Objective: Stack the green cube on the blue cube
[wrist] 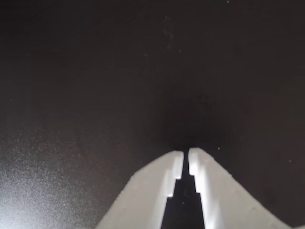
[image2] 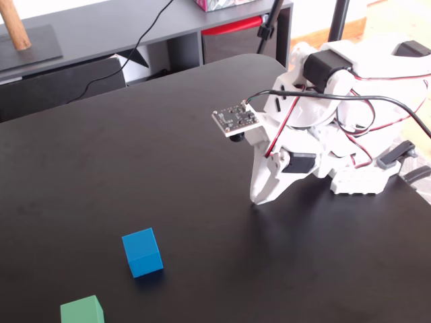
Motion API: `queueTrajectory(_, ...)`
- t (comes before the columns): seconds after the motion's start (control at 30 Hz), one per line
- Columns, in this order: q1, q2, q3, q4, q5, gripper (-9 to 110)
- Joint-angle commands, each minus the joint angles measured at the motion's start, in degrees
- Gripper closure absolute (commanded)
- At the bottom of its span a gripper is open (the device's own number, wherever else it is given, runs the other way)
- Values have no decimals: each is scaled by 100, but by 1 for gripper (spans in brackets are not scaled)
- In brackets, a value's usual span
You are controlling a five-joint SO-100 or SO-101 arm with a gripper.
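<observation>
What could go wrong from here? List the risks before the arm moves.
The small matte light-green cube sits at the fixed view's bottom edge, partly cut off, so grasping is hard to monitor. The small matte bright-blue cube lies between it and the white two-finger gripper; a low reach could knock it.

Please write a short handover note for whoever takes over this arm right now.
Gripper: shut and empty, tips pointing down at the bare black table, close to the arm's base; in the fixed view it sits at.
Green cube: on the table at the bottom edge of the fixed view, left of centre, untouched.
Blue cube: on the table just up and right of the green cube, apart from it, nothing on top.
Neither cube shows in the wrist view.
Done: nothing yet.
Left: reach over to the green cube, grasp it, lift it, set it on the blue cube, release.
</observation>
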Motion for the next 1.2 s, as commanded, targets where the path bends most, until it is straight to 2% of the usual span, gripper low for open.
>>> queueTrajectory(0.0, 105, -35, 229, 88, -492, 101)
queueTrajectory(0.67, 105, -369, -44, -141, -598, 101)
queueTrajectory(1.17, -598, -3313, -3806, 448, 202, 101)
